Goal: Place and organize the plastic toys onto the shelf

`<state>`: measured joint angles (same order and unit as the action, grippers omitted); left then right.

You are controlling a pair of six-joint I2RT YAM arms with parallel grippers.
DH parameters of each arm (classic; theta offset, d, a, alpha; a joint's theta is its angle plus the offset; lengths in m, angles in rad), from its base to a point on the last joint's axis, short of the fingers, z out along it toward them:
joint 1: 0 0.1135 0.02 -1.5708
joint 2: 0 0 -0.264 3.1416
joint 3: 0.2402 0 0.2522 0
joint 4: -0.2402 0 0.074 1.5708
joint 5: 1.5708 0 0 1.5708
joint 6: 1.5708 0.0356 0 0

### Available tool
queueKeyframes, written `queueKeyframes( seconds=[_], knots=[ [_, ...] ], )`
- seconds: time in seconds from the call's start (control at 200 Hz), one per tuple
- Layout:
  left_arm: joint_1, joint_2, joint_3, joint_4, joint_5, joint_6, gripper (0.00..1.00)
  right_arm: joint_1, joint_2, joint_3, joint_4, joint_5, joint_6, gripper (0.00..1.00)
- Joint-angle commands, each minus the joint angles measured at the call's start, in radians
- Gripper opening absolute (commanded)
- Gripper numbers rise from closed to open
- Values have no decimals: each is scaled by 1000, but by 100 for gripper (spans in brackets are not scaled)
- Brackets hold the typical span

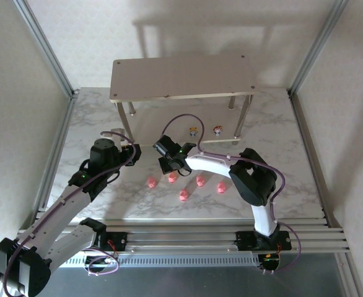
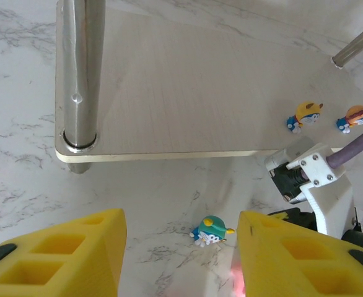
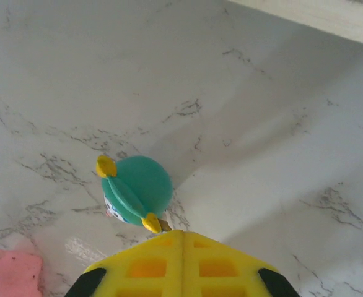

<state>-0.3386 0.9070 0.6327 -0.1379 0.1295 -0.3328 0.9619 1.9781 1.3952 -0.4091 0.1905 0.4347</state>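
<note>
The shelf stands at the 12 o'clock end of the table, its top board bare. On its lower board, toward 3 o'clock, the yellow-orange figure and the red figure stand side by side. The left gripper reaches in from 8 o'clock with its yellow fingers apart and nothing between them. The right gripper comes from 4 o'clock, pads pressed together and empty. The five pink pigs sit in a loose row on the table at 6 o'clock, near the arm bases. The teal figure lies on the table just short of the lower board's near edge. It is at 10 o'clock from the right gripper's tips and so close that I cannot tell whether they touch. The step in hand looks like shelving the teal figure, third of the small ones. The next move probably calls for the right gripper to open and straddle it, or for the left gripper, already parted and aimed at it, to close in. The surface is white grey-veined marble, smooth enough that a nudged toy could skid. Pale patterned walls and aluminium posts enclose the cell.
</note>
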Motion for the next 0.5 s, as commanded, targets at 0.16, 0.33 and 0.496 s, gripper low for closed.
queueKeyframes(
  seconds=[0.16,0.33,0.496],
  knots=[
    [12,0,-13,22,12,21,50,-14,37,40,7,22,7,5],
    [12,0,-13,23,12,21,50,-20,41,42,12,24,6,5],
    [12,1,-13,22,12,21,50,-27,43,47,15,27,4,5]
  ],
)
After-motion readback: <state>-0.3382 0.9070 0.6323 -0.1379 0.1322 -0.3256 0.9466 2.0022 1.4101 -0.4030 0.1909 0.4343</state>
